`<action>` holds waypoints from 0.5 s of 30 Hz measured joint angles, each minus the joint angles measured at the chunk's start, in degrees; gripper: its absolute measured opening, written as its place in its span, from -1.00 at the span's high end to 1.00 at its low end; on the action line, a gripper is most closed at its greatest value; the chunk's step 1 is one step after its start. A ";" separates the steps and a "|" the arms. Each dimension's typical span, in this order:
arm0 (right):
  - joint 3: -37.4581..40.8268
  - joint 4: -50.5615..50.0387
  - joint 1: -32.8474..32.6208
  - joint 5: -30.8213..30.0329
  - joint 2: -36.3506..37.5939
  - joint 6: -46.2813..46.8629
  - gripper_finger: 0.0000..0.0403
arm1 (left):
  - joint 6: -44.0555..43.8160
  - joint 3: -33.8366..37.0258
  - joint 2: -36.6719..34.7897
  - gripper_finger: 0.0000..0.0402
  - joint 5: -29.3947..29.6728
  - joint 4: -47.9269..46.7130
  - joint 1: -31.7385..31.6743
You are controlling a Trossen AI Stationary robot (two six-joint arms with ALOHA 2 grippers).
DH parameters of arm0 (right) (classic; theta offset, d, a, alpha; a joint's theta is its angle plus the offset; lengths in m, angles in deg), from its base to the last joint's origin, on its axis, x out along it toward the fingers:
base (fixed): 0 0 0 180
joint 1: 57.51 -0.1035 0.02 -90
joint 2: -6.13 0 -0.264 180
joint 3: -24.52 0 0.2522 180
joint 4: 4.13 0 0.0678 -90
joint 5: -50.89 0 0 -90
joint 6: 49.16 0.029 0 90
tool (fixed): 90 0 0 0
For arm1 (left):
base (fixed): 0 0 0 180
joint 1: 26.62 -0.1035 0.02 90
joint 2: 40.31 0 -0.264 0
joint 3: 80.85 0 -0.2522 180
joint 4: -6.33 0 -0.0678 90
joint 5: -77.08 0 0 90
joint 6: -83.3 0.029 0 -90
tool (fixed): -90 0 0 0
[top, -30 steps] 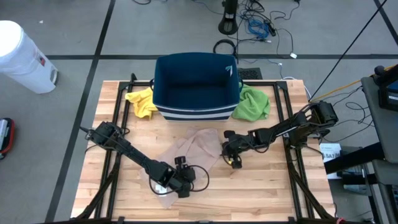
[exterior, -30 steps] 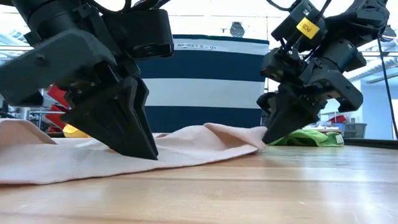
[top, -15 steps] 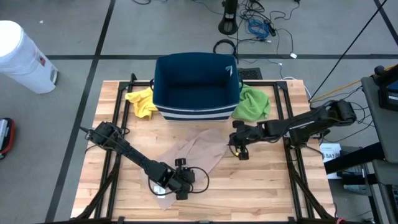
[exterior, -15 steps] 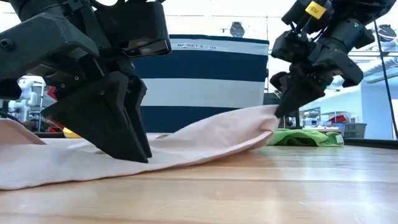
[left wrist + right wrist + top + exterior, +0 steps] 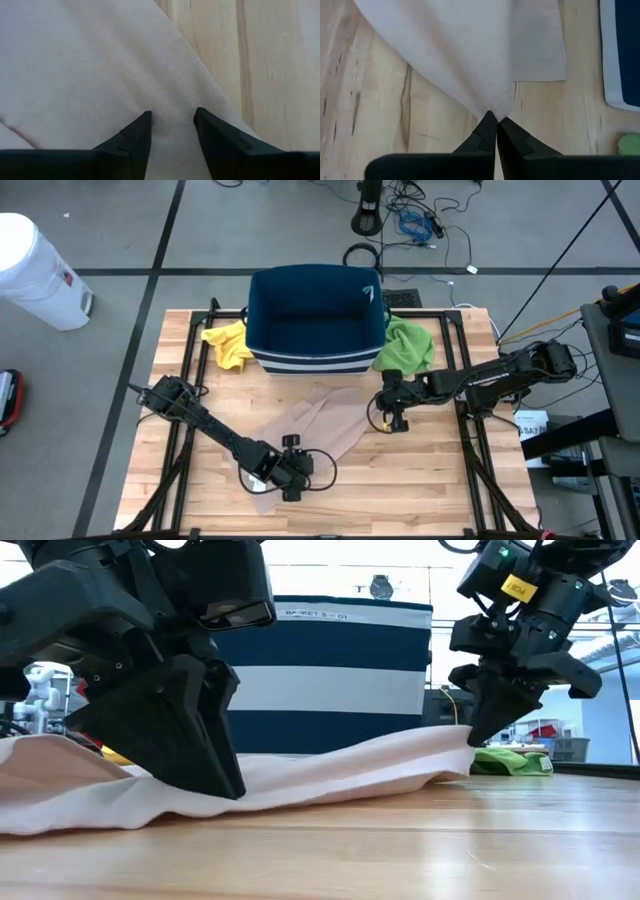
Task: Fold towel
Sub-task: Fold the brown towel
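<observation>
**benchguy:** So where's the towel (image 5: 312, 425) sitting right now? It's the pale pinkish one, lying crumpled on the wooden table (image 5: 430, 490), in front of the navy basket (image 5: 316, 320). Its long axis runs on a diagonal, from the near-left end by the table's front edge up to the far-right end beside the basket.

**loopy_fold:** Yep, and each arm has one end of that diagonal. The right gripper (image 5: 388, 418) is at the far-right corner. In the right wrist view its fingers (image 5: 485, 132) are pinched fully together on the tip of the cloth, and the low view shows that corner lifted off the wood, with the fabric sloping down toward the other arm.

**benchguy:** And the left gripper (image 5: 290, 480)?

**loopy_fold:** Down at the near-left end. Its fingers (image 5: 135, 137) stand partly apart, tips pressed onto the cloth with towel showing in the gap. I can't tell whether it's actually pinching a fold or just pinning it flat.

**benchguy:** So what does the next move hinge on?

**loopy_fold:** My guess is the diagonal. The towel stretches from the right claw toward the near-left, so carrying the raised corner along that line would lay it over the end the left claw is sitting on. The right arm is the one with a real hold, and the left looks like the anchor.

**benchguy:** The yellow cloth (image 5: 228, 345) and green cloth (image 5: 405, 345) either side of the basket are well clear of all that.
</observation>
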 joint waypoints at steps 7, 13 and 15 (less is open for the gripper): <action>0.00 -0.05 0.00 0.33 0.00 -1.48 0.99 | 1.54 -0.04 -0.02 0.18 -1.89 -0.22 0.21; 0.00 -3.08 -0.24 -0.07 0.26 -0.65 0.68 | 2.35 -0.02 -0.02 0.18 -2.58 -0.55 0.30; 0.02 -4.45 -0.26 -0.01 0.94 0.56 0.52 | 2.35 -0.02 -0.02 0.18 -2.53 -0.55 0.30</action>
